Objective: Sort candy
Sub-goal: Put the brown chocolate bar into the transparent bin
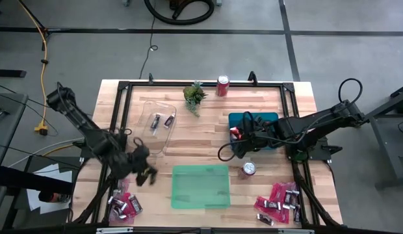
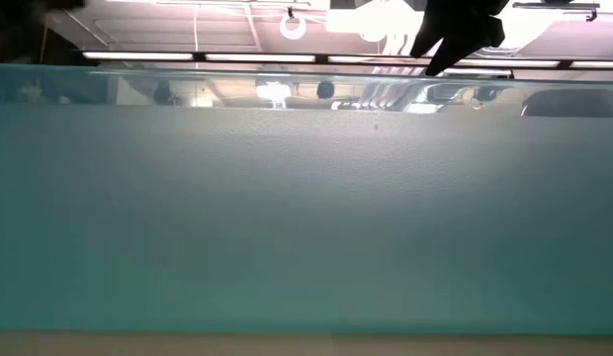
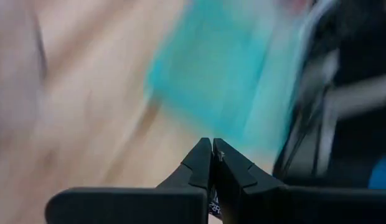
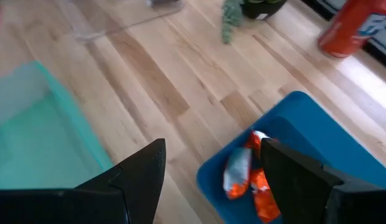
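Note:
My left gripper (image 1: 146,174) (image 3: 212,155) is shut, and a small dark candy shows between its fingertips. It hovers over bare wood between a candy pile of pink-red packets and dark bars (image 1: 123,205) at the near left and the green tray (image 1: 200,186). My right gripper (image 1: 237,140) (image 4: 211,168) stands open above the near left corner of the blue tray (image 1: 260,120), where red-orange candy packets (image 4: 243,177) lie. A clear tray (image 1: 159,120) holds two dark bars. A second candy pile (image 1: 279,201) lies at the near right.
A small green plant (image 1: 195,95) and a red soda can (image 1: 222,84) stand at the far edge, and another can (image 1: 249,169) stands right of the green tray. The green tray's wall (image 2: 306,198) fills the low view. A black frame borders the table.

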`<state>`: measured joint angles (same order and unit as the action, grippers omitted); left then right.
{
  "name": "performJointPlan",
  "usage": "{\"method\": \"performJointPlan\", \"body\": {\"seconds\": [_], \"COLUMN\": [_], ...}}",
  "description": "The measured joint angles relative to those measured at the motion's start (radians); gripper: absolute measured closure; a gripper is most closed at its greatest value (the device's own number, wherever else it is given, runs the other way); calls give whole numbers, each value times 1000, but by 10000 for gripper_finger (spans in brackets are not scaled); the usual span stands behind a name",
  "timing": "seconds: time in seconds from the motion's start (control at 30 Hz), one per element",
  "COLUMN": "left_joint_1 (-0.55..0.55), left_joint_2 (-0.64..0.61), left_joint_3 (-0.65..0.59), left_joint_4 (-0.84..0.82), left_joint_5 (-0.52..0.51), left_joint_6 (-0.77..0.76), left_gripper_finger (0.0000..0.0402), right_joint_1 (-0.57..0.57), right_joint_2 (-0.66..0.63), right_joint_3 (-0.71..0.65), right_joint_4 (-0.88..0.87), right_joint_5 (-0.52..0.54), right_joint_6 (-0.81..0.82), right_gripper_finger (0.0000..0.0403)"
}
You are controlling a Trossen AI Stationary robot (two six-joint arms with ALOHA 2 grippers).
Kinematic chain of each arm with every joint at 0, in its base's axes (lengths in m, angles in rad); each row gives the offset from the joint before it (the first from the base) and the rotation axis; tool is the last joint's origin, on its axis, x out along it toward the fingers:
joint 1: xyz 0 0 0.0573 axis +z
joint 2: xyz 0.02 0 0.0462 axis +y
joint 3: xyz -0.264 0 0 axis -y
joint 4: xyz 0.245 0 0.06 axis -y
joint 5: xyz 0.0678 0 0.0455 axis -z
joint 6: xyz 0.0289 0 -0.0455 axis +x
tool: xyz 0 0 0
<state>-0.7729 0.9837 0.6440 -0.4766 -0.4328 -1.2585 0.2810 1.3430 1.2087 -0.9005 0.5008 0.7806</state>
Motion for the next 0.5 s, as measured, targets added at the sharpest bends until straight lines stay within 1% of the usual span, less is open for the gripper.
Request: {"method": "performJointPlan", "body": {"seconds": [0.07,0.13,0.2,0.27,0.4,0.5], "left_joint_1": [53,118,189,263,409,512], "left_joint_2": [-25,-42,-50,-56,-81,-105], "left_joint_3": [12,17,18,18,18,39], "left_joint_4": [91,208,313,366,329,172], "left_joint_5": [-111,-193,-239,-259,-255,-220], "left_joint_6": [93,221,357,459,572,599], "left_gripper_finger": [401,401,401,401,401,401], "right_joint_1": [0,0,0,0,0,0], "right_joint_2": [0,0,0,0,0,0], "right_joint_3": [0,0,0,0,0,0], "right_joint_4": [29,76,136,193,241,233], "right_joint_5": [-17,-36,-50,-57,-59,-60], "right_joint_6": [-4,-21,-53,-81,-107,-99], "right_gripper_finger": [147,147,147,147,147,147]}}
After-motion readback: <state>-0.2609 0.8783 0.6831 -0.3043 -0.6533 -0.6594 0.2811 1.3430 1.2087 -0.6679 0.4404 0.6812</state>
